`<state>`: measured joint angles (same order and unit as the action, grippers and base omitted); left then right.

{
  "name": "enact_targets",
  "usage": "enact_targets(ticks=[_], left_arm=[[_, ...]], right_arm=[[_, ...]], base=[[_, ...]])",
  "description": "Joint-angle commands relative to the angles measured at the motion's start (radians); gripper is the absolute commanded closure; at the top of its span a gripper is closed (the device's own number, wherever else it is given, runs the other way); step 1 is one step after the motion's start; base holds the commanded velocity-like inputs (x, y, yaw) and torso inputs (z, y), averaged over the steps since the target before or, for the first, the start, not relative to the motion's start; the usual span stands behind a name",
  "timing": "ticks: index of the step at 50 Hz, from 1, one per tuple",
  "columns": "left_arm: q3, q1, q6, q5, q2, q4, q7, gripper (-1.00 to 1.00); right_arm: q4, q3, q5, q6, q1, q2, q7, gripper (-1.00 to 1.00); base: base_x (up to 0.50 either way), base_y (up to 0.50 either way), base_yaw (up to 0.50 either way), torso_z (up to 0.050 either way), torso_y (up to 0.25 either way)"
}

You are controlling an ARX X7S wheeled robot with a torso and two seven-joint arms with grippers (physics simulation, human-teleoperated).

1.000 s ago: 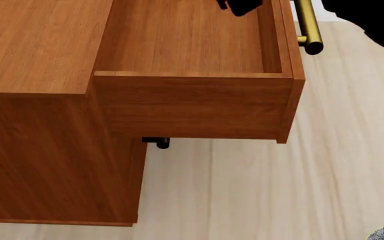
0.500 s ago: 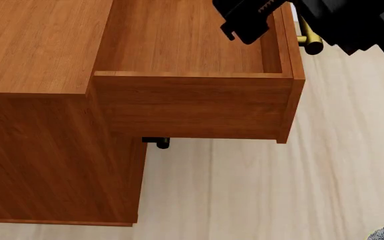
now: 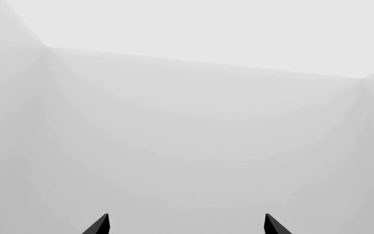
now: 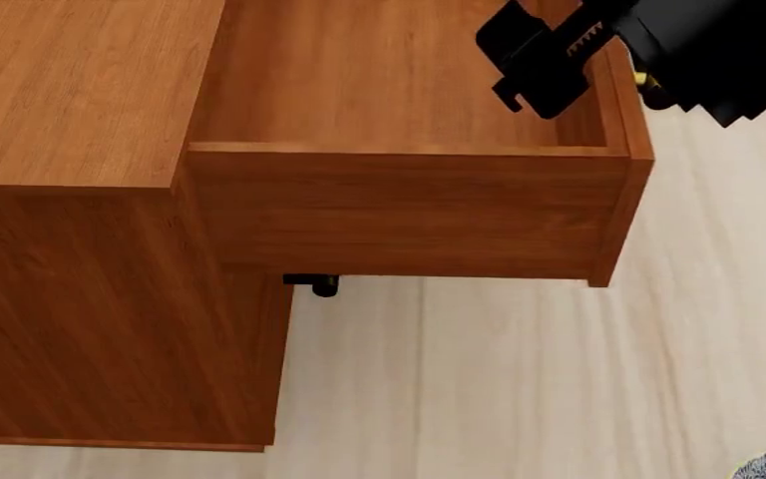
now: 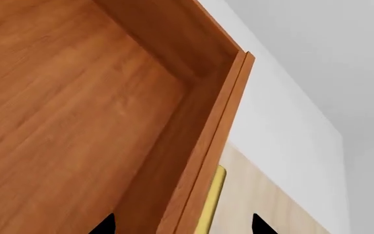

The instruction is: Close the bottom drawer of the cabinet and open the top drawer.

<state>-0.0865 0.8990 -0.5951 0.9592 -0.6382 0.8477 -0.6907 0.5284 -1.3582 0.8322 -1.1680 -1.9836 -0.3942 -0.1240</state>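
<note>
Top drawer (image 4: 397, 110) sticks well out of the cabinet (image 4: 77, 200) with the right gripper (image 5: 183, 226) straddling its front panel, jaws apart around it, so I'd pull straight outward, no twisting.

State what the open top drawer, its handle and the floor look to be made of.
Top drawer: reddish-brown wood, matte, with visible grain, though perhaps only a rendered veneer.
Handle: brass-like metal, yellow and smooth.
Floor: pale wood planks, by the faint lengthwise streaks.
</note>
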Motion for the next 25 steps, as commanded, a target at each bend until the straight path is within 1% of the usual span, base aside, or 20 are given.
enact_targets(ticks=[1, 12, 25], left_arm=[[0.002, -0.002, 0.005, 0.000, -0.003, -0.001, 0.000, -1.00], [-0.002, -0.005, 0.010, -0.003, -0.002, -0.001, -0.001, -1.00], [-0.012, -0.003, 0.011, -0.006, 0.001, -0.001, -0.003, -1.00]], right_arm=[[-0.034, -0.051, -0.011, -0.031, 0.006, -0.040, -0.015, -1.00], [-0.055, -0.087, -0.028, -0.061, -0.010, -0.072, -0.022, -1.00], [-0.107, -0.086, -0.021, -0.108, -0.031, -0.136, 0.003, -1.00]], base=[[0.00, 0.00, 0.00, 0.000, 0.000], [0.00, 0.00, 0.00, 0.000, 0.000], [0.00, 0.00, -0.01, 0.000, 0.004]])
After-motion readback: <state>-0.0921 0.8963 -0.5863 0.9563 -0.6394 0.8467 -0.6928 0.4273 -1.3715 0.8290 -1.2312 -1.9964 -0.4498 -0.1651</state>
